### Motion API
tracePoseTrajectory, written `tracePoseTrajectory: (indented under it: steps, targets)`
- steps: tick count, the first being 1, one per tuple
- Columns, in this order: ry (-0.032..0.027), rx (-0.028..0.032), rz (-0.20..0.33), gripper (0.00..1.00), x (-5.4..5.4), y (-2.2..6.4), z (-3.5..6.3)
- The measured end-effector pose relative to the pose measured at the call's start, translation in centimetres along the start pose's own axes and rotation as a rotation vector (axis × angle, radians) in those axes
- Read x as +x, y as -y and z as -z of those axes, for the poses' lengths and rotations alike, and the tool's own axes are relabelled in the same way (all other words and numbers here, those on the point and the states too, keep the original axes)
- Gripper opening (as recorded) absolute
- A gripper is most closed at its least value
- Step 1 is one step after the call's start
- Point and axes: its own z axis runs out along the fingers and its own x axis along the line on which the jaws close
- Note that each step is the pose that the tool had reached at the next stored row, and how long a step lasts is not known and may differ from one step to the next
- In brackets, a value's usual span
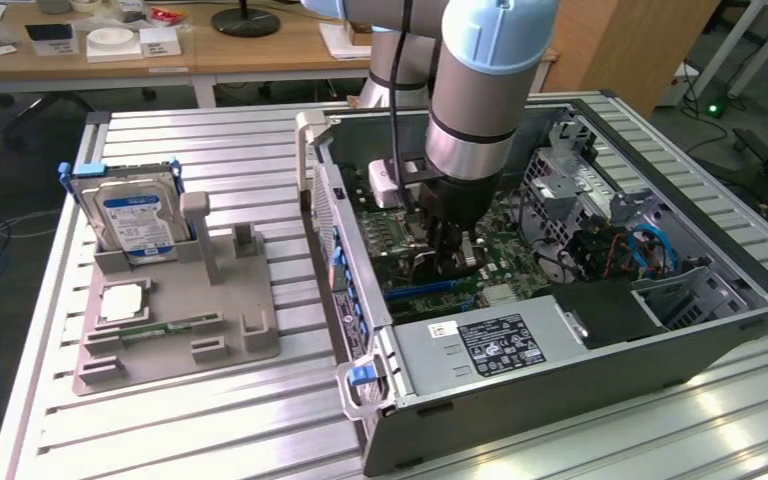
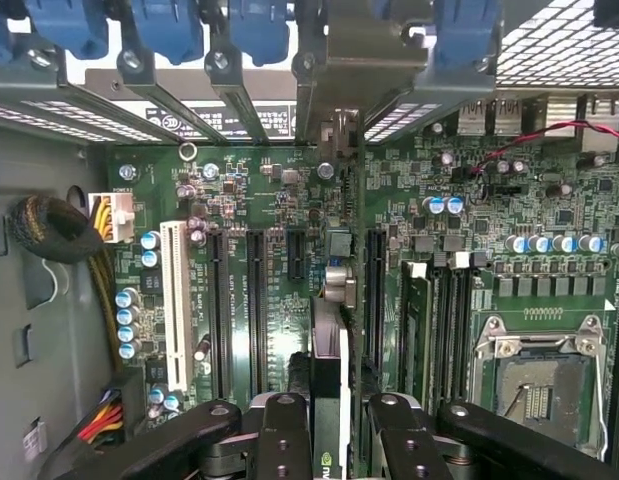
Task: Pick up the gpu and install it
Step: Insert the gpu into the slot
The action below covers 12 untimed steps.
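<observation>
Gpu [image 2: 330, 400] clamped edge-on in end effector [image 2: 329, 425], down inside computer case [image 1: 704, 330] above motherboard [image 2: 279, 200]. Advice: keep card upright, edge square over slot [image 2: 374, 290], bracket toward rear opening, press evenly.
</observation>
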Motion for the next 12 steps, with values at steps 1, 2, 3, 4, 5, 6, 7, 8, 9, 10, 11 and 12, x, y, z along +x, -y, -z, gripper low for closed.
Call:
tracePoseTrajectory:
  steps: [1, 2, 3, 4, 5, 6, 7, 8, 9, 10, 11, 12]
  targets:
    - [-0.0001, -0.0001, 0.0, 0.27, 0.01, -0.01, -0.17]
    - [0.0001, -0.0001, 0.0, 0.27, 0.01, -0.01, -0.18]
    - [0.0001, 0.0, 0.0, 0.27, 0.01, -0.01, -0.18]
    - [0.0001, -0.0001, 0.0, 0.27, 0.01, -0.01, -0.18]
    - [0.0001, 0.0, 0.0, 0.27, 0.01, -0.01, -0.19]
    - [0.0001, 0.0, 0.0, 0.27, 0.01, -0.01, -0.21]
    - [0.0003, 0.0001, 0.0, 0.27, 0.01, -0.01, -0.24]
    - [0.0, -0.0001, 0.0, 0.27, 0.01, -0.02, -0.24]
    - [0.0001, 0.0, 0.0, 0.27, 0.01, -0.02, -0.27]
    - [0.0001, 0.0001, 0.0, 0.27, 0.01, -0.02, -0.3]
    - [0.0001, 0.0, 0.0, 0.27, 0.01, -0.02, -0.33]
    - [0.0001, 0.0, 0.0, 0.27, 0.01, -0.02, -0.35]
